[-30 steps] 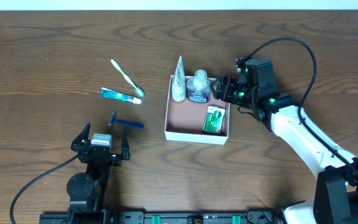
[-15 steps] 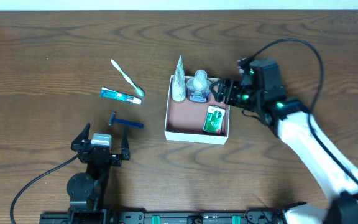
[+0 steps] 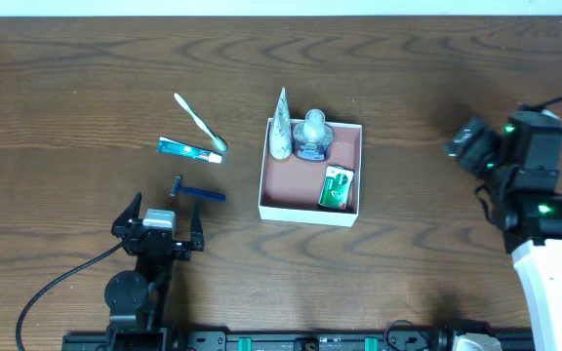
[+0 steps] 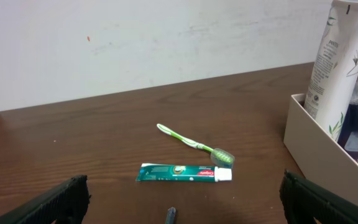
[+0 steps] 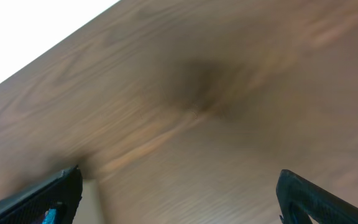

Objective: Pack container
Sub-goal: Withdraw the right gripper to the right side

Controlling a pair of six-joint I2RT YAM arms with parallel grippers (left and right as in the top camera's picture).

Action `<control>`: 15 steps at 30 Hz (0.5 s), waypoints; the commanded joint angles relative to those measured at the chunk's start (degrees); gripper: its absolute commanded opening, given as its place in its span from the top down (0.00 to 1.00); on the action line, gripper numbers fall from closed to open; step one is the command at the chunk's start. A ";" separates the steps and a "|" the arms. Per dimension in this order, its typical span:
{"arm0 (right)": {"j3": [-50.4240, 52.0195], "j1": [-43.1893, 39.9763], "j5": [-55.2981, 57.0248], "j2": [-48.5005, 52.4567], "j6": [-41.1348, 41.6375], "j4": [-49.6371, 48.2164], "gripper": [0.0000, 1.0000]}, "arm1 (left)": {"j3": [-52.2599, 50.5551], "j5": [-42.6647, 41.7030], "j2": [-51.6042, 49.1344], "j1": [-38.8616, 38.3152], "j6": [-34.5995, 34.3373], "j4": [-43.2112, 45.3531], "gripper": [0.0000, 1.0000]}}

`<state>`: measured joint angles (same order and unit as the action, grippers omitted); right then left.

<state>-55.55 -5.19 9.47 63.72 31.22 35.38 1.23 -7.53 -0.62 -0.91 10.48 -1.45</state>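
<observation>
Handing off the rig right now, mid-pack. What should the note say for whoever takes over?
Left end effector: open, empty, low at the near side, just below the blue razor.
Right end effector: open, empty, off to the right of the container, not touching it.
Done: white tube, small clear bottle and green-and-white carton are in the container.
Left: toothbrush, toothpaste tube and the razor lie on the table, left of the container.
</observation>
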 commanded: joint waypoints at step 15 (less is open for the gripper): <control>-0.59 -9.79 -2.62 7.06 3.04 0.87 0.01 | 6.12 -10.84 -1.11 0.24 -6.78 -3.17 0.02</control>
<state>-55.55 -14.63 7.33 70.48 33.50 36.18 2.57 -14.00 -0.67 -0.91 8.34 -2.98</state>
